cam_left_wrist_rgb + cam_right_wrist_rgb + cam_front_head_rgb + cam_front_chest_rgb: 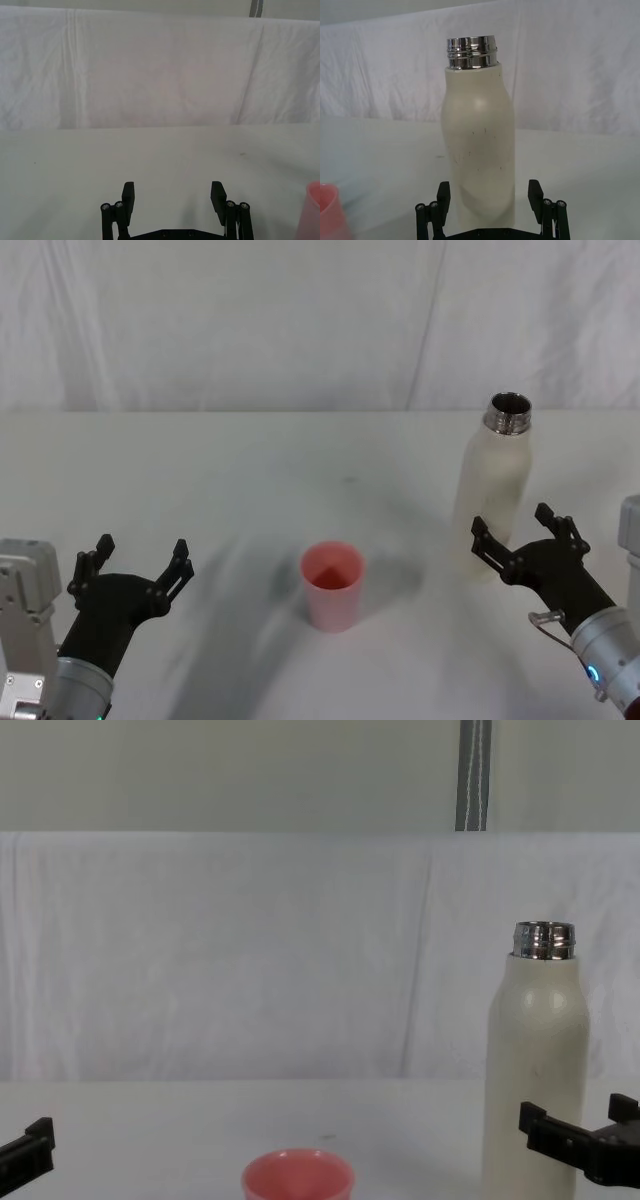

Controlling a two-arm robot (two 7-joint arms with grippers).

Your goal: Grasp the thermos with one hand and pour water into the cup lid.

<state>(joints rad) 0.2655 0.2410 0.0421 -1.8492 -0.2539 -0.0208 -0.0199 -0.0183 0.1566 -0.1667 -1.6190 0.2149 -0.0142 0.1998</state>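
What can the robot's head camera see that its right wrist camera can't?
Head camera alone: the left claw, open and low on the robot's left over the white table, and the inside of the pink cup lid, which stands upright between the two arms. Right wrist camera alone: a close side look at the threads on the shiny steel neck. Both: the cream thermos, upright with its top open, the right claw open and still short of the thermos's lower body, not yet closed on it, and the white cloth behind.
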